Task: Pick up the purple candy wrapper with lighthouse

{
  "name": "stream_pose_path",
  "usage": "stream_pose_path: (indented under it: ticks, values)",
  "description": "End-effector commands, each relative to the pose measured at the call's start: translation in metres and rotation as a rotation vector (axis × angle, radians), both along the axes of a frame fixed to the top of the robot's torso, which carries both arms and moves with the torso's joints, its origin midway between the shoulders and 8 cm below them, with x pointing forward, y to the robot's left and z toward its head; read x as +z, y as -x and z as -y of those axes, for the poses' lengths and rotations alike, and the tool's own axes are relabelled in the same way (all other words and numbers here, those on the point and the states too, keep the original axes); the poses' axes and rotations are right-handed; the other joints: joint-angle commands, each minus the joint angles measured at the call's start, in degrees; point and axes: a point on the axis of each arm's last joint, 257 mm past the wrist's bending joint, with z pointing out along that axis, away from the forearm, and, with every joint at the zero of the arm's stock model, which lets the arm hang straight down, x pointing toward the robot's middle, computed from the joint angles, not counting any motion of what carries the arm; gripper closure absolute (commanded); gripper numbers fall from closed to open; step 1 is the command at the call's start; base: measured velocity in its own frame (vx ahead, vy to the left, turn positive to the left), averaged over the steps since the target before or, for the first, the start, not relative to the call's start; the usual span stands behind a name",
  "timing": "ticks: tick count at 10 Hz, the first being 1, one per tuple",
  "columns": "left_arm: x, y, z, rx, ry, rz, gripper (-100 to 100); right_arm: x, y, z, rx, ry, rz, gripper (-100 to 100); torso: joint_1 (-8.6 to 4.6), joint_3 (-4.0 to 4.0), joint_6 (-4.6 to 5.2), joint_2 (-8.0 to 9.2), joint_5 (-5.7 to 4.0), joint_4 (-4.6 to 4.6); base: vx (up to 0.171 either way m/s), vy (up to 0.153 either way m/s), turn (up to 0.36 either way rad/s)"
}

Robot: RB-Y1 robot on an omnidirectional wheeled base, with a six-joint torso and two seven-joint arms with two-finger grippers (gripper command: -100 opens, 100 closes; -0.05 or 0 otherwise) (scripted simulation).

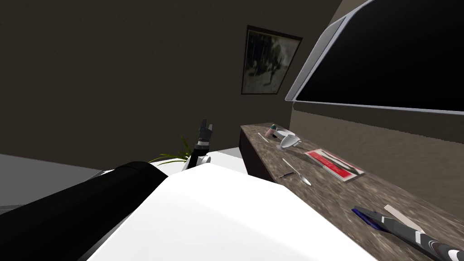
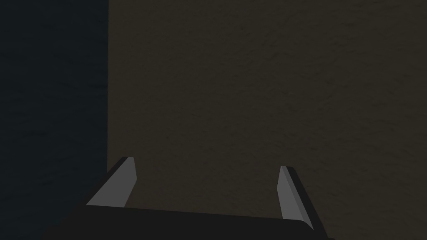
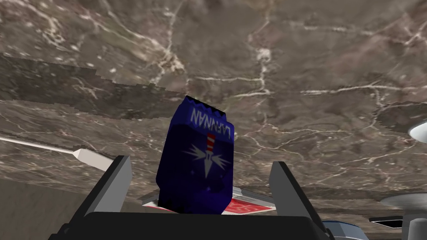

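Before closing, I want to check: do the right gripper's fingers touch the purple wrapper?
Apart. The right wrist view shows bare counter between the purple wrapper and each finger of the right gripper.

The left arm (image 1: 199, 152) rises upright, and the left tool (image 1: 206, 126) at its tip points upward with its fingers (image 2: 121, 183) spread wide. The right arm (image 1: 421, 240) reaches low and forward; the right tool (image 3: 200, 175) has its fingers (image 3: 283, 187) parted, gripping nothing.

Brown marble counter (image 1: 331, 204). Purple wrapper (image 3: 196, 166) flat on it between right gripper (image 3: 201, 161) fingers (image 3: 116, 183); white strip (image 3: 89, 157) just beside; red packet (image 1: 335, 164), spoon (image 1: 297, 171) farther off.
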Motion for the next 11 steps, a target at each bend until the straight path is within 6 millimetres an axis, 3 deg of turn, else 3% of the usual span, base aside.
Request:
stream_pose_path:
  ticks: [1, 4, 5, 9, 10, 11]
  values:
    - [0.000, 0.000, 0.000, 0.000, 0.000, 0.000, 0, -0.007, 0.010, 0.001, -0.007, 0.002, 0.000, -100, 0.00, 0.00, 0.00, 0.00, 0.00, 0.00, 0.038, -0.017, 0.055]
    - [0.000, 0.000, 0.000, 0.000, 0.000, 0.000, 0, -0.012, 0.018, 0.002, -0.015, 0.002, 0.000, -100, -0.07, -0.03, 0.00, -0.05, -0.02, -0.01, 0.032, -0.022, 0.045]
    - [0.000, 0.000, 0.000, 0.000, 0.000, 0.000, 0, -0.013, 0.019, 0.002, -0.014, 0.003, 0.000, 100, -0.01, 0.00, 0.00, 0.01, 0.00, 0.00, 0.000, 0.000, 0.000]
    - [0.000, 0.000, 0.000, 0.000, 0.000, 0.000, 0, -0.012, 0.019, 0.002, -0.014, 0.003, 0.000, 100, 0.01, 0.02, -0.03, 0.05, -0.03, 0.01, 0.000, 0.000, 0.000]
    - [0.000, 0.000, 0.000, 0.000, 0.000, 0.000, 0, -0.012, 0.019, 0.002, -0.014, 0.003, 0.000, 0, 0.00, 0.02, -0.03, 0.05, -0.03, 0.01, 0.000, 0.000, 0.000]
    - [0.000, 0.000, 0.000, 0.000, 0.000, 0.000, 0, -0.007, 0.010, 0.001, -0.007, 0.002, 0.000, 100, 0.00, 0.02, -0.03, 0.05, -0.03, 0.01, -0.022, 0.019, -0.077]
